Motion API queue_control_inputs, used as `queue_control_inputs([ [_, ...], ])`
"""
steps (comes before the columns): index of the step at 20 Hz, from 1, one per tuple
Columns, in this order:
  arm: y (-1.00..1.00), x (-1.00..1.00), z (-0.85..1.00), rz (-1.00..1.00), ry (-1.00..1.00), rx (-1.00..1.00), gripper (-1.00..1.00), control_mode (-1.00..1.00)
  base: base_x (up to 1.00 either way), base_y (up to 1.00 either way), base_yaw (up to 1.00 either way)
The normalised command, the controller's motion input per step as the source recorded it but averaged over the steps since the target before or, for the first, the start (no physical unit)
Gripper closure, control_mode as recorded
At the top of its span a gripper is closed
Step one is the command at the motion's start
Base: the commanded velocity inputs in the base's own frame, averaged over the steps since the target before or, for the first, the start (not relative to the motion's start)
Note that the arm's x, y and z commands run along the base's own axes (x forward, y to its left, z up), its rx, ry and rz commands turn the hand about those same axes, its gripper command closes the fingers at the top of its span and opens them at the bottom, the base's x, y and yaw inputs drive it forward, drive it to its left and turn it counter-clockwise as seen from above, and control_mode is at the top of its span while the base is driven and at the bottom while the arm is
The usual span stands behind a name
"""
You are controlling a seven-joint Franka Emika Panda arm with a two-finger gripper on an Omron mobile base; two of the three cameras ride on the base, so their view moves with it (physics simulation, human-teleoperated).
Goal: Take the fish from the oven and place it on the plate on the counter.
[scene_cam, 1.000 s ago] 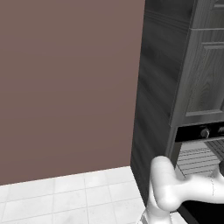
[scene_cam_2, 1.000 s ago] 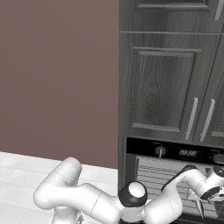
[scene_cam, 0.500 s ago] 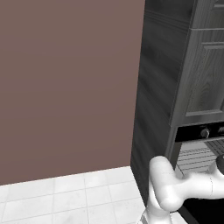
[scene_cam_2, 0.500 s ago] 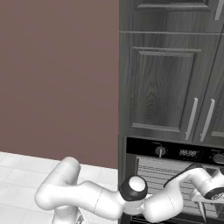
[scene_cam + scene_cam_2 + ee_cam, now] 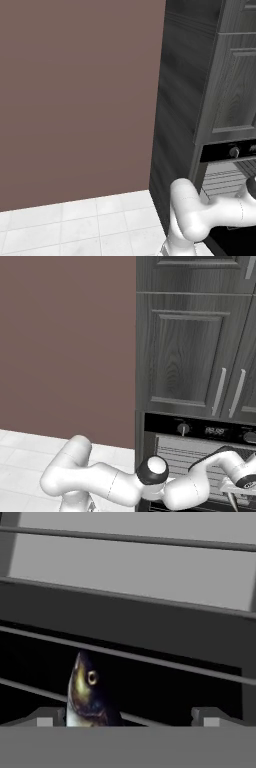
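Observation:
The oven [image 5: 200, 430] has its black control strip and knobs above a pale interior with wire racks [image 5: 181, 455], and I also see the oven [image 5: 227, 150] at the right edge of the left base view. In the hand view the fish [image 5: 86, 695] lies on a rack, its yellow-grey head and eye pointing up. My gripper [image 5: 130, 718] is open; the fish's head sits between the fingertips [image 5: 47, 717], nearer the left one, untouched. The gripper [image 5: 234, 498] hangs at the oven's mouth. The plate and the counter are out of view.
Dark wood cupboard doors [image 5: 190, 351] with long handles rise above the oven. A plain brown wall [image 5: 75, 100] stands to the left over a white tiled floor [image 5: 75, 225]. Rack wires [image 5: 130, 654] cross close in front of the hand.
The arm has stretched a little further right and down toward the oven's opening. The jaws stay wide apart.

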Motion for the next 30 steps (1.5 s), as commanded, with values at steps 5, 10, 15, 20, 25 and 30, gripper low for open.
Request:
queue_control_inputs([
  [5,0.36,-0.1,-0.38,0.01,0.0,-0.06,-1.0,-1.0,0.0,0.0,0.0],
  [10,0.28,0.0,-0.44,0.01,0.0,-0.07,-1.0,-1.0,0.0,0.0,0.0],
  [15,0.09,-0.03,-0.24,0.0,0.0,-0.02,-1.0,-1.0,0.0,0.0,0.0],
  [20,0.08,-0.18,-0.14,0.0,0.0,0.0,1.0,-1.0,0.0,0.0,0.0],
  [25,0.08,-0.23,-0.13,0.0,0.0,0.0,1.0,-1.0,0.0,0.0,0.0],
  [30,0.07,-0.11,-0.09,0.0,0.0,0.0,1.0,-1.0,0.0,0.0,0.0],
])
